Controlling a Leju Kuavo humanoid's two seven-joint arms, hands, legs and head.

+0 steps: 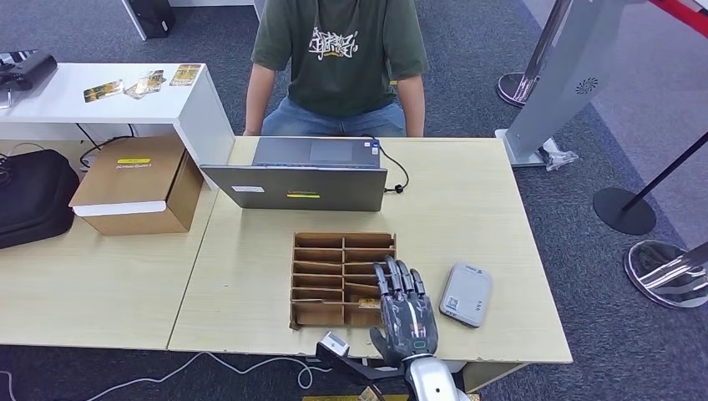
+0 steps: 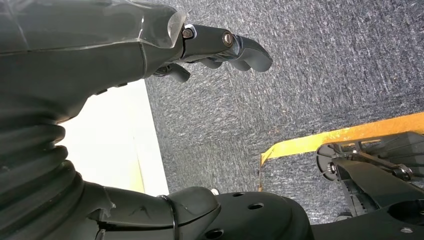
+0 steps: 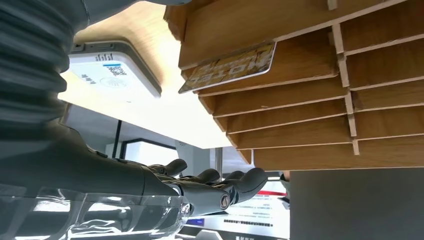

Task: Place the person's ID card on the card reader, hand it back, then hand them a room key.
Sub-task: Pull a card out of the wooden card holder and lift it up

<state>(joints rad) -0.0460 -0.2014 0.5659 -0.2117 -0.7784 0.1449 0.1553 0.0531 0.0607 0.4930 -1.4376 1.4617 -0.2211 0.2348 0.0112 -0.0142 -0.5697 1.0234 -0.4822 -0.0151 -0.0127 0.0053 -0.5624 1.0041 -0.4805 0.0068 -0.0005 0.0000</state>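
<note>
I am watching the right hand (image 1: 407, 313) hovering over the near right corner of the wooden card rack (image 1: 342, 278), fingers stretched forward and slightly apart, holding nothing. In the right wrist view the same hand (image 3: 200, 187) is showing its fingers extended side by side, with no card between them. The rack is lying flat on the light wooden table (image 1: 467, 217), divided into two columns of narrow slots. One slot in the right column near the hand is holding a gold hotel key card (image 3: 231, 67), which is sticking out a little past the slot's edge; the other slots I can see in that view are looking bare. The grey card reader (image 1: 465, 294) is sitting on the table just to the right of the rack, near the hand, and I cannot make out any card lying on it. I cannot tell where the ID card is.

The left hand (image 2: 220, 47) is hanging over grey carpet, its fingers stretched out open with nothing in them.

A person (image 1: 338, 58) in a dark green shirt is sitting behind the laptop (image 1: 300, 175) across the table.
</note>
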